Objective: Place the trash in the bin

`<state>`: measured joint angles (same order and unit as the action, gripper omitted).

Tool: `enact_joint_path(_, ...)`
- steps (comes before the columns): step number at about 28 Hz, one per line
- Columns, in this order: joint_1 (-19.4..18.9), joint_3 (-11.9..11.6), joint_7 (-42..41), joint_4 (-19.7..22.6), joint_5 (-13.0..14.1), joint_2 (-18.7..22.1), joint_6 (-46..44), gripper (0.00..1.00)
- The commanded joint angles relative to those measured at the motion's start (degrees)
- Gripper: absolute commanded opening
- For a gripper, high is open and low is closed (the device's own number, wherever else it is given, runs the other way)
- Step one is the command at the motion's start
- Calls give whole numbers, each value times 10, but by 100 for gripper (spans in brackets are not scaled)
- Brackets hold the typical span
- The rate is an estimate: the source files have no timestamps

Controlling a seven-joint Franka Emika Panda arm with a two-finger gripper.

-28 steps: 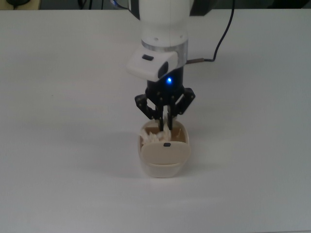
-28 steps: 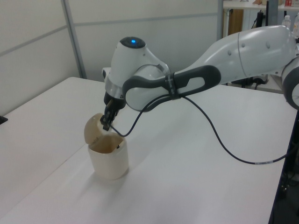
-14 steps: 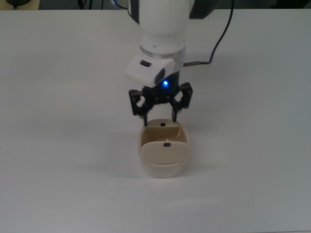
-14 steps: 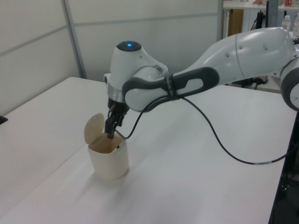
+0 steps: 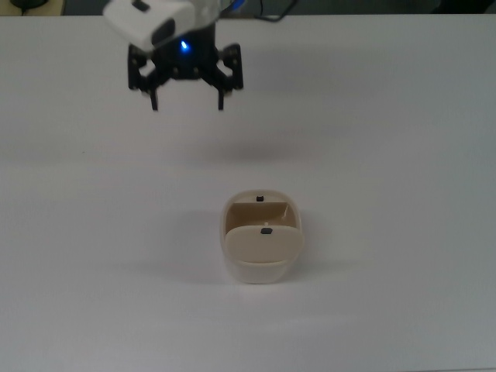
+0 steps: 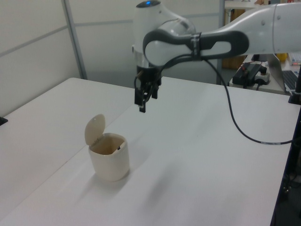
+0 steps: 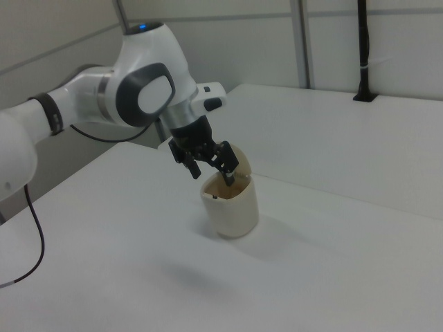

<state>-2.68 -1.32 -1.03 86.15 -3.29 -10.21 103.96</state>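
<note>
Top view: one bin (image 5: 262, 249), lid up, one empty hand (image 5: 187, 101) spread wide.

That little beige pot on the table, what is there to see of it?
The bin is a small cream-beige container, plastic by its look, with rounded corners and a tan inside. It stands upright on the white table. Its flap lid is tipped up, leaving the mouth open. Two small dark marks show in the top view, one on the lid and one at the rim. Nothing touches it but the table; no paper shows inside.
</note>
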Motion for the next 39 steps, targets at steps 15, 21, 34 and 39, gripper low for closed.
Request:
enact_joint_path(15, 9, -13, 29, 9, 0, 62, -110, 100)
enact_joint_path(21, 10, -12, 31, 15, 5, 80, -113, 100)
enact_joint_path(34, 29, -12, 30, 11, 9, 97, -169, 100)
enact_joint_path(39, 29, -11, 29, 10, 10, 94, -162, 100)
